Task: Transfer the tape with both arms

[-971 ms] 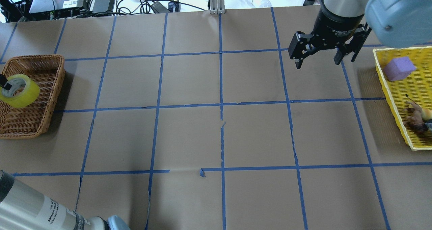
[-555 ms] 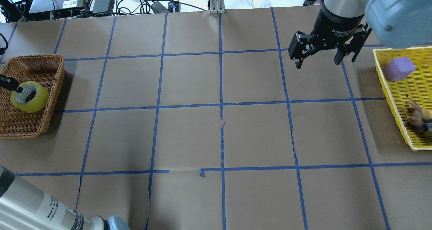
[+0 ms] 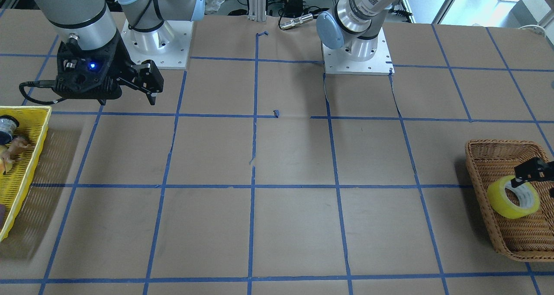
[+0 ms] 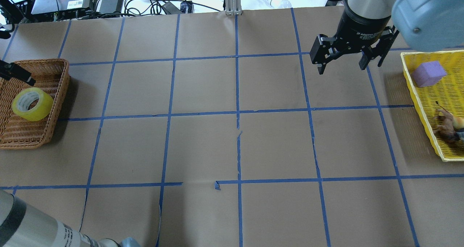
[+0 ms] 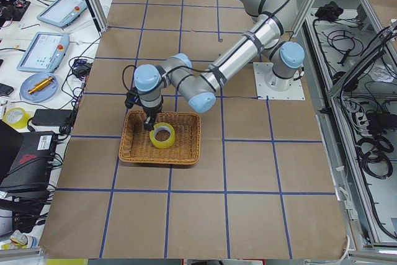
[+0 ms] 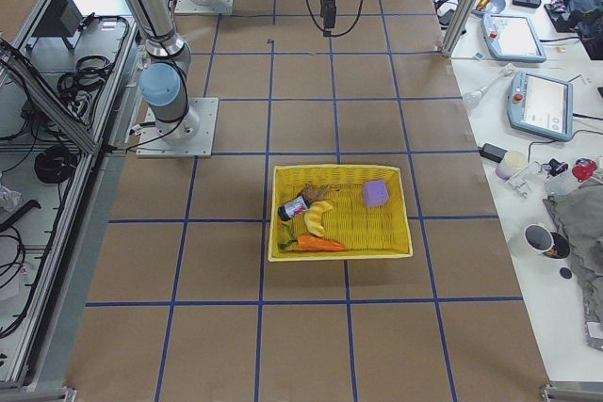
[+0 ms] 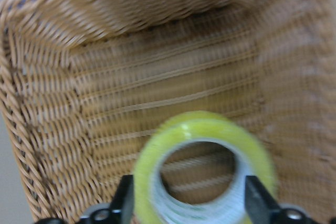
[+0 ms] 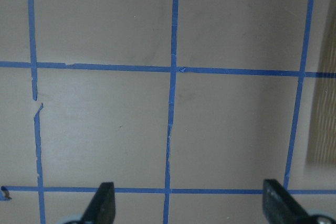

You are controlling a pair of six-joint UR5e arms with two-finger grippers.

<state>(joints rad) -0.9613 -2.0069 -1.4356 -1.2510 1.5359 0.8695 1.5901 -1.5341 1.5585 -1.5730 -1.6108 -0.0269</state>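
The yellow tape (image 4: pixel 32 104) lies tilted in the wicker basket (image 4: pixel 62 80) at the table's left end. It also shows in the front view (image 3: pixel 513 197) and the left side view (image 5: pixel 162 135). My left gripper (image 3: pixel 536 170) hangs just above the roll, open, and holds nothing. In the left wrist view its fingers (image 7: pixel 124 200) stand apart on either side of the blurred roll (image 7: pixel 202 129) below. My right gripper (image 4: pixel 349 64) is open and empty, up over the far right of the table; the right wrist view shows its fingertips (image 8: pixel 102 203) wide apart over bare paper.
A yellow mesh tray (image 4: pixel 409 80) at the right end holds a purple block (image 4: pixel 429 73) and toy items. Blue tape grid lines cross the brown paper table. Cables and devices (image 4: pixel 61 0) lie beyond the far edge.
The tape came down from above the basket into it. My left gripper let it go and drew back up and toward the far side. The right arm has hardly moved.
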